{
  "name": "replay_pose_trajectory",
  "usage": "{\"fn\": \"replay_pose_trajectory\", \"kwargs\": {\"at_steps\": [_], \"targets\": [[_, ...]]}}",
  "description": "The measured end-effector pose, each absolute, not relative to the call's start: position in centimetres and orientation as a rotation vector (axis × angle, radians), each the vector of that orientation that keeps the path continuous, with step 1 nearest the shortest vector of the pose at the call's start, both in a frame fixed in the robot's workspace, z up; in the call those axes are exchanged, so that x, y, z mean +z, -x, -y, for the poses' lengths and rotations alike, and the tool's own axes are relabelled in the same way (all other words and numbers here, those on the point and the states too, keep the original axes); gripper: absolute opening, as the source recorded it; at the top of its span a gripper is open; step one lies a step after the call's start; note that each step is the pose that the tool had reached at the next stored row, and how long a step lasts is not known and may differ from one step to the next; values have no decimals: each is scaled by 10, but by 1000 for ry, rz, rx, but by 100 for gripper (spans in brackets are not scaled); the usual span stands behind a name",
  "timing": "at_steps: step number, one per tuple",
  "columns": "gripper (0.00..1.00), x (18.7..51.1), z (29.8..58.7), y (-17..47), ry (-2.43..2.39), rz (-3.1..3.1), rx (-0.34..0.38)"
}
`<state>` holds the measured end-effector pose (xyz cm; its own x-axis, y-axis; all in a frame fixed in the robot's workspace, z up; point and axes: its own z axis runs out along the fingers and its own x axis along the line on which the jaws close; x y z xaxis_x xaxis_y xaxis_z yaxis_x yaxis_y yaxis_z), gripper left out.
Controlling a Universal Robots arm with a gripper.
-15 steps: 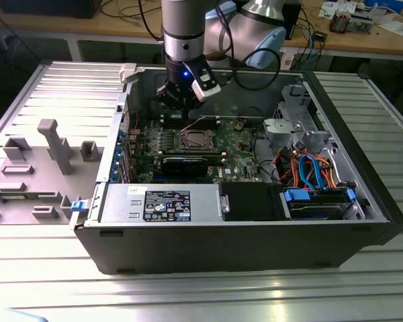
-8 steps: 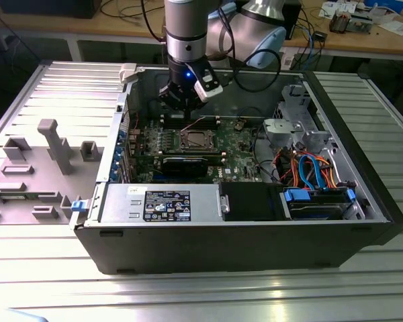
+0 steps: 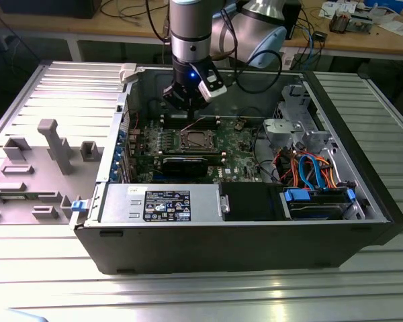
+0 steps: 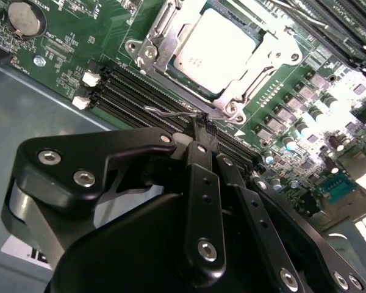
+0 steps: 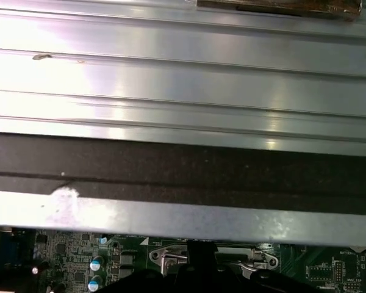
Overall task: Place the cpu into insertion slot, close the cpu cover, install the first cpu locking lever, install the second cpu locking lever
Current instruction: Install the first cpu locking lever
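Ribbed grey aluminium makes up the table [image 3: 188,295] nearest the exterior view, bare along the front edge. On it lies the open computer case [image 3: 208,245], its dark front wall first, then the grey power supply [image 3: 158,204] with a label, and at about 4 o'clock from the case's middle a blue drive caddy [image 3: 316,201] beside orange and blue cables [image 3: 309,168]. Towards 9 o'clock, outside the case, a grey parts tray [image 3: 40,168] lies flat with its plastic holders standing up.

Deeper in, the green motherboard [image 3: 188,151] fills the case floor. The cpu [image 4: 215,52] sits in its socket near the board's middle, its silver-grey top showing through the window of the cpu cover [image 4: 155,46], which lies flat down around it. Black memory slots [image 4: 140,91] run just beside the socket, between it and the gripper.

The gripper [image 4: 202,122] hangs over the board at roughly 12 o'clock from the socket in the exterior view, close to the case's rear wall [image 3: 255,84], so room behind it is tight. In the second wrist view its fingers are drawn together, tips meeting at a thin wire locking lever [image 4: 171,113] that stands just off the socket's corner. In the first wrist view the case's metal rim [image 5: 183,213] runs just beside the gripper's tip.
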<state>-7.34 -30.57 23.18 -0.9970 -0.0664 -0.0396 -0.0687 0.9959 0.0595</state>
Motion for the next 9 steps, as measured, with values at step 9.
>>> {"fn": "replay_pose_trajectory", "kwargs": {"at_steps": [9], "targets": [[11, 230, 304, 66, 105, -3102, 83]]}}
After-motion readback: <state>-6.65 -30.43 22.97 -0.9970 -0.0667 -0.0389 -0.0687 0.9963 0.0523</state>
